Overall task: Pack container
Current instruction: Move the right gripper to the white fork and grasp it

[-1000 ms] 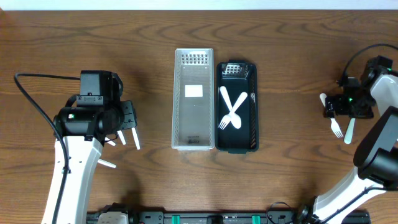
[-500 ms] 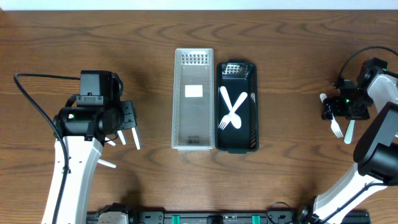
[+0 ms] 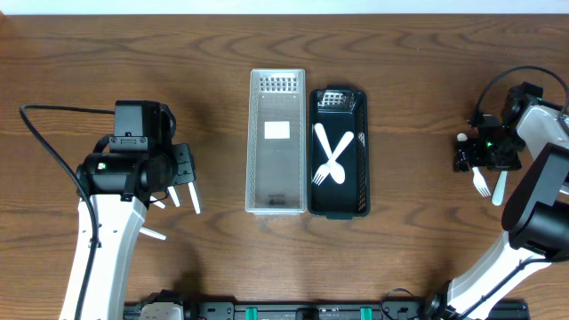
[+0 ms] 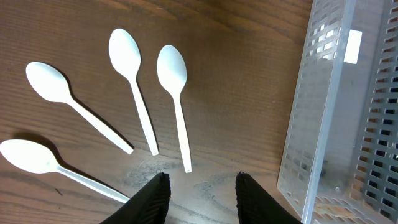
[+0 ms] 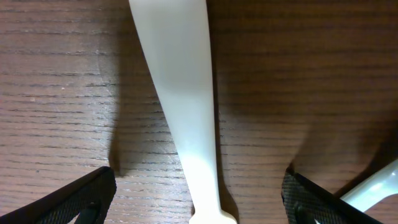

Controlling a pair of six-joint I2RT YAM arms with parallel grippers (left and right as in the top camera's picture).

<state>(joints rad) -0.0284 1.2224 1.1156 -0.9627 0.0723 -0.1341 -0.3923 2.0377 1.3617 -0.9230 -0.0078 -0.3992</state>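
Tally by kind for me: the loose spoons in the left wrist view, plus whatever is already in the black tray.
Loose spoons: 4
In the black tray, spoon: 1
In the same tray, fork: 1
Total: 6

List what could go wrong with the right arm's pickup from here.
The right tool stands open astride a thin white handle lying flat on the table; its fingers could close above it and slip off. Another white utensil lies close beside one finger, so closing might nudge or catch it too.
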